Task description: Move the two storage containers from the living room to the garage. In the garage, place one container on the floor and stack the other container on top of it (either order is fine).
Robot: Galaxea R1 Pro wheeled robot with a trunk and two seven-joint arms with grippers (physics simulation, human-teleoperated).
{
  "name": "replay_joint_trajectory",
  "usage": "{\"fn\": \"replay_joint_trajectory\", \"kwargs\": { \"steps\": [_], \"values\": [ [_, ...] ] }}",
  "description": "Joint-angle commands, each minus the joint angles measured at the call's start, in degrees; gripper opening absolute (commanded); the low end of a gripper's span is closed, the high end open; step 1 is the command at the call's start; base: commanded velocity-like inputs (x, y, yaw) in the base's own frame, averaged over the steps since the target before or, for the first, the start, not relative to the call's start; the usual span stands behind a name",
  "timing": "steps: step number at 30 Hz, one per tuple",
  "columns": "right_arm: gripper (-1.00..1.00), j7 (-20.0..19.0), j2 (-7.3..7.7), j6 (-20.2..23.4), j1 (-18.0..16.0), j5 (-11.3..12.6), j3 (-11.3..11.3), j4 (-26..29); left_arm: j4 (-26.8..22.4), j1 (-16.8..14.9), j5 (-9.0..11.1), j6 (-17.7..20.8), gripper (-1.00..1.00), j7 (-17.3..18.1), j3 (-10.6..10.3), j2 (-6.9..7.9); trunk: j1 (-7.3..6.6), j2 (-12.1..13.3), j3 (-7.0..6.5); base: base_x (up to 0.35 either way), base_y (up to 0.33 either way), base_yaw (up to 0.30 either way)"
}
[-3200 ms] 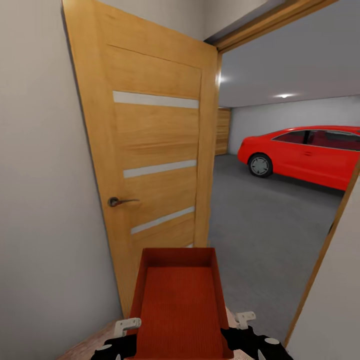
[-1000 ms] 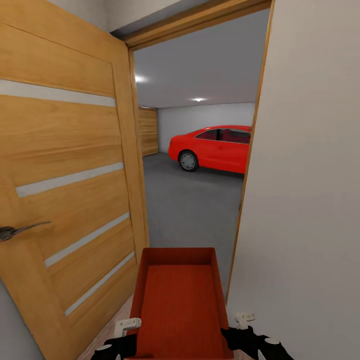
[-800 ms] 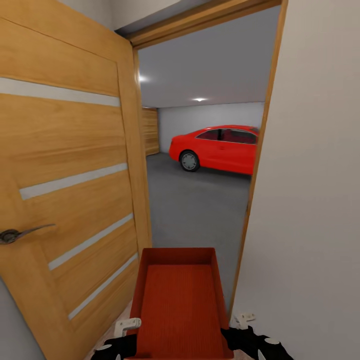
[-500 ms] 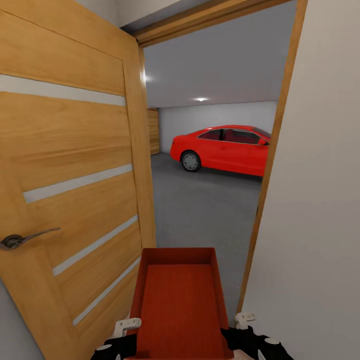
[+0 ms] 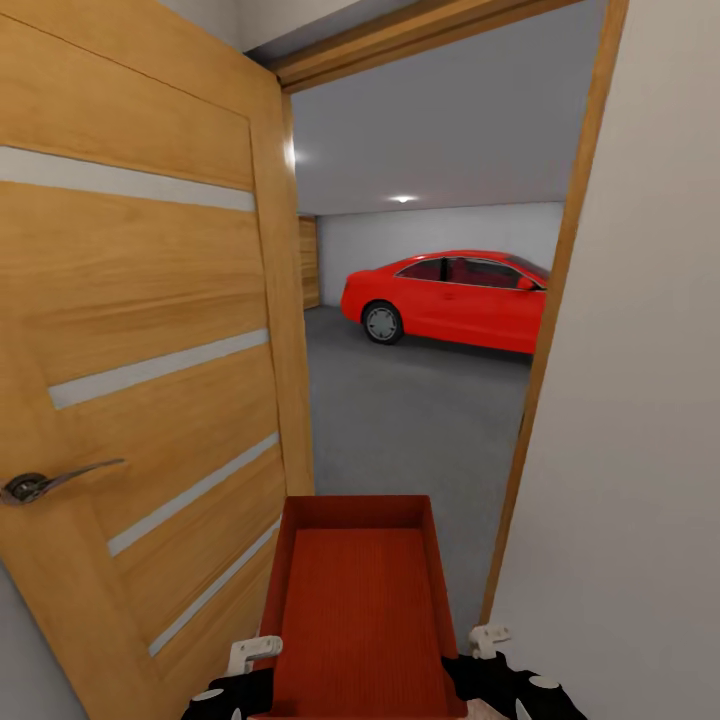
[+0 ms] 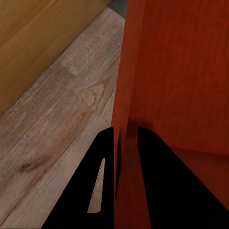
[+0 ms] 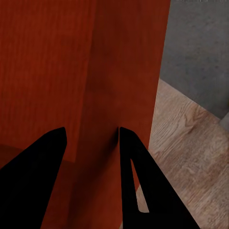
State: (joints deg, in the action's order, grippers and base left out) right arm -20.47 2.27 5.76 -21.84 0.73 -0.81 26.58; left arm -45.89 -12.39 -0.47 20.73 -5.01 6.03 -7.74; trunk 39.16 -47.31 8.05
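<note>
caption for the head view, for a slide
Open orange-red rectangular storage container carried toward a wooden doorway, red car parked on the grey garage floor beyond.

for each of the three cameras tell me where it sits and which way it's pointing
Head view: on the robot's head, facing forward and down through the doorway at the red car; both grippers flank the storage container.
Left wrist view: near the left gripper, looking along its fingers clamping the container's wall.
Right wrist view: near the right gripper, likewise.
All three show the container.
</note>
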Motion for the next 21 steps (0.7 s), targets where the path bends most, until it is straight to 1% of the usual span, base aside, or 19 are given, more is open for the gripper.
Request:
{"fn": "replay_joint_trajectory", "kwargs": {
  "steps": [1,11,15,21],
  "values": [
    [-1.0,-1.59,-0.34,0.39,-0.04,0.5,0.37,-0.04,-0.16,0.0,-1.02,-1.92,-1.0,-0.44,-0.05,-0.08,0.02,-0.07,0.1,0.141,0.189,0.0],
    [-1.0,-1.59,-0.34,0.39,-0.04,0.5,0.37,-0.04,-0.16,0.0,-1.02,-1.92,-1.0,-0.44,-0.05,-0.07,0.02,-0.07,0.1,0.213,0.22,0.0],
    [-1.0,-1.59,-0.34,0.39,-0.04,0.47,0.37,-0.04,-0.16,0.0,-1.0,-1.92,-1.0,-0.44,-0.05,-0.08,0.02,-0.07,0.1,0.085,0.063,0.0],
    [-1.0,-1.59,-0.34,0.39,-0.04,0.42,0.37,-0.04,-0.16,0.0,-0.98,-1.92,-1.0,-0.44,-0.05,-0.08,0.02,-0.07,0.1,0.013,0.01,0.0]
  ]
}}
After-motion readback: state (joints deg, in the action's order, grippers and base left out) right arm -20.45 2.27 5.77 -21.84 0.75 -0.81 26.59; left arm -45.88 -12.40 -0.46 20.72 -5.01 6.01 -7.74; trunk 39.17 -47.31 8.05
